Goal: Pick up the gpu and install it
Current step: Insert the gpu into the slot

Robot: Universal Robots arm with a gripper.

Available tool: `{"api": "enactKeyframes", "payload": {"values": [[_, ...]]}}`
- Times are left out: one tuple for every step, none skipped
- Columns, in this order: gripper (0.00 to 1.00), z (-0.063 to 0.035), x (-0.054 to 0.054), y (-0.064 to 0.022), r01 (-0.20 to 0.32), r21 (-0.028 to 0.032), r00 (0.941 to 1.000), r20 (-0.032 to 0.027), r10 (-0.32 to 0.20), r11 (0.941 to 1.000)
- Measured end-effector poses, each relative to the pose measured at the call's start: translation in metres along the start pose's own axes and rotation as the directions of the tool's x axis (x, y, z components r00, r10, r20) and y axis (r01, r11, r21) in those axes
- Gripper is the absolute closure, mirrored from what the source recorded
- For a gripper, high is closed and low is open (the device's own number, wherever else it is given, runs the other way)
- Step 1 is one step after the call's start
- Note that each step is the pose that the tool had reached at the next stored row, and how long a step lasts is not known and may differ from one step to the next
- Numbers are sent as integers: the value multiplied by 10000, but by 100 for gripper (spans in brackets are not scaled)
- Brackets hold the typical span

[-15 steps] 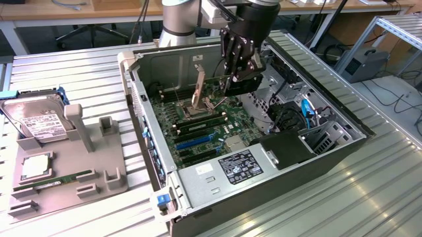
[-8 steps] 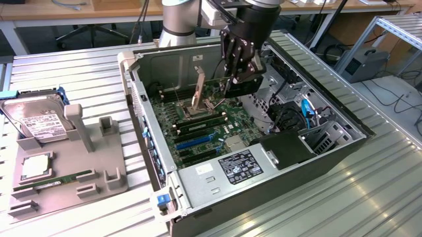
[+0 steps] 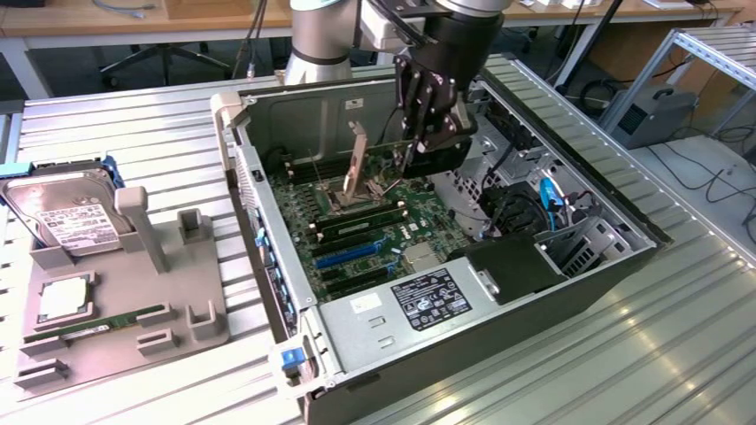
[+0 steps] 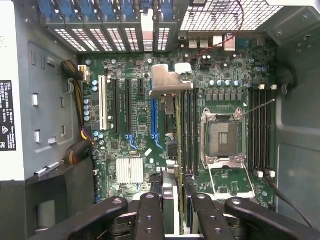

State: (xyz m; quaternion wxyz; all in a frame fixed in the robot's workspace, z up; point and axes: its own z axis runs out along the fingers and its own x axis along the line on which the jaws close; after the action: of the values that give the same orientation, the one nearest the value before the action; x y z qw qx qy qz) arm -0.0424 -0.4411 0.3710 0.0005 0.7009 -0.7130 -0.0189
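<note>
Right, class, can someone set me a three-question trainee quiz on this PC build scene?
1. True or false: the gripper grips the gpu inside the open computer case.
2. Which item rests on the grey holder at the exterior view's left? A) hard drive B) keyboard C) cooling fan
3. Fill in: in the wrist view, the motherboard's CPU socket is ____ (empty or filled).

Key: 1 true; 2 A; 3 empty.

A silver-grey jointed arm (image 3: 321,35) carries a black multi-fingered gripper (image 3: 428,133).
</note>
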Motion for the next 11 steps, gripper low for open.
{"api": "enactKeyframes", "payload": {"values": [[73,0,4,2,0,0,10000,-1,0,10000],[73,1,7,4,0,0,10000,-1,0,10000],[73,2,10,6,0,-1,10000,-1,0,10000],[73,3,13,8,0,0,10000,0,0,10000],[73,3,16,10,-1,-1,10000,-1,1,10000],[73,4,20,12,-1,-1,10000,-1,1,10000],[73,5,23,14,-1,0,10000,-1,1,10000],[73,6,27,16,-1,0,10000,0,1,10000],[73,7,30,18,-1,0,10000,-1,1,10000],[73,8,35,20,0,-1,10000,-1,0,10000],[73,9,38,22,-1,0,10000,-1,1,10000]]}}
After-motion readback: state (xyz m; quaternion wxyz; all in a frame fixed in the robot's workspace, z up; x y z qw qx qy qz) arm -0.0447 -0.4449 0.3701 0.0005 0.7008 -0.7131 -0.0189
